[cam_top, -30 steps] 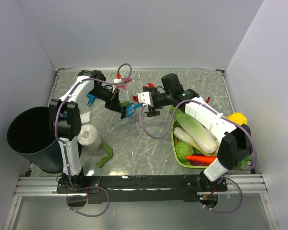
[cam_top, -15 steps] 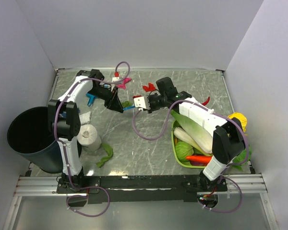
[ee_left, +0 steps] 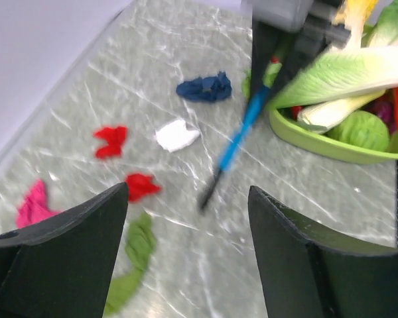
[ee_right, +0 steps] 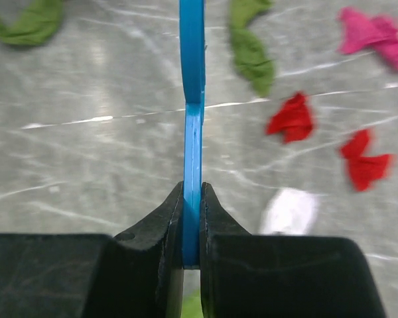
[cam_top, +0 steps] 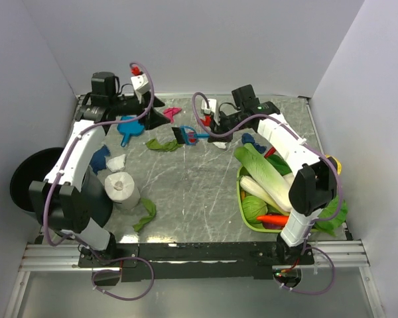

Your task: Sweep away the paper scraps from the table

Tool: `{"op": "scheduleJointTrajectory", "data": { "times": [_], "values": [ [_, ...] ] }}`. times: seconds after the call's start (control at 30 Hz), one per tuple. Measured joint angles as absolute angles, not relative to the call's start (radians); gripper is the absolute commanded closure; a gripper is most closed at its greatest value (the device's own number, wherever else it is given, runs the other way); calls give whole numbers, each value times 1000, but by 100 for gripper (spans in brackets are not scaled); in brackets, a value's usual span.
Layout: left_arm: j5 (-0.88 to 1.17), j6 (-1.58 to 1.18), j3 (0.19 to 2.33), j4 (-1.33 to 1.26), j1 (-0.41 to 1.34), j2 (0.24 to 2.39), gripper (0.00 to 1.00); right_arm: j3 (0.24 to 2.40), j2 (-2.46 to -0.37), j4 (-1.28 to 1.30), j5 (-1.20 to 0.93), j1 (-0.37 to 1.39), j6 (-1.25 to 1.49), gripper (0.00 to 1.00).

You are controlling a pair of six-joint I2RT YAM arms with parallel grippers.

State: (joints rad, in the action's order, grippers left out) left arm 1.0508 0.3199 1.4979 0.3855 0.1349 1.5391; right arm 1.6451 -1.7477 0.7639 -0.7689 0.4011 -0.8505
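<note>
Paper scraps lie across the grey table [cam_top: 186, 192]: magenta [cam_top: 173, 112], green [cam_top: 162, 144], white [cam_top: 220, 144] and blue [cam_top: 249, 139] wads. The left wrist view shows two red wads [ee_left: 111, 140], [ee_left: 140, 186]. My right gripper [cam_top: 207, 136] is shut on the blue handle of a small brush [ee_right: 192, 126], whose black bristles [cam_top: 180, 134] point left over the table. My left gripper [cam_top: 160, 109] hangs open and empty above the back left of the table, its fingers [ee_left: 73, 232] framing the brush [ee_left: 242, 126] and scraps.
A blue dustpan [cam_top: 128, 128] lies at back left. A black bin [cam_top: 33, 185] stands off the left edge, with a white tissue roll [cam_top: 122, 187], blue [cam_top: 99, 159], white [cam_top: 115, 162] and green [cam_top: 144, 212] wads nearby. A green tray [cam_top: 247, 218] of vegetables fills the right side.
The left gripper opened, let go of the brush and rose toward the back of the table. The right gripper shut on the brush handle and now holds it alone.
</note>
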Motion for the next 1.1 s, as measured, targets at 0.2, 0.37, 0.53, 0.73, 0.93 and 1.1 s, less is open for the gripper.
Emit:
{"op": "scheduleJointTrajectory", "data": {
  "times": [0.2,0.37,0.53,0.73,0.93,1.1],
  "values": [
    [1020,415,1552,440,209,1611,30,1703,-1788,910,-817,408,-831,100],
    [1011,517,1597,558,269,1668,42,1769,-1820,939,-834,410,-808,100],
    [1008,587,1693,673,297,1746,80,1808,-1846,939,-838,410,-773,100],
    [1013,613,1699,718,296,1757,99,1854,-1866,936,-822,410,-741,95],
    [1055,557,1700,719,281,1757,99,1883,-1866,925,-920,353,-635,41],
    [1150,403,1698,655,222,1761,99,1897,-1863,789,-1093,219,-393,32]
  ]
}}
